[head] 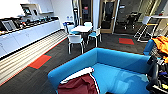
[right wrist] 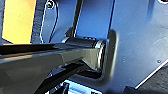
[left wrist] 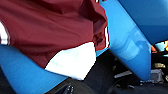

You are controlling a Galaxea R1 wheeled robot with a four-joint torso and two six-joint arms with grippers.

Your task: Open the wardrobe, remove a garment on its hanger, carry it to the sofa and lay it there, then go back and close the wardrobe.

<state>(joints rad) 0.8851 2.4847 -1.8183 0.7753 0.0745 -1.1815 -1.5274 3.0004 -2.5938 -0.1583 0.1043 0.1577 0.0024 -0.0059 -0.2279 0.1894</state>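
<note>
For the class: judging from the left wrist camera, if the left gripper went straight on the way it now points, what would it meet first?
Most likely the garment, lying on the sofa and close to the camera. Depth is unclear.

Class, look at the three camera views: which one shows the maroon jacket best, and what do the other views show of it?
The head view is best: the jacket lies whole enough to place, on the blue sofa, one white sleeve along the armrest. The left wrist view gives a close patch of maroon cloth and white sleeve. The right wrist view shows robot parts, no jacket.
</note>
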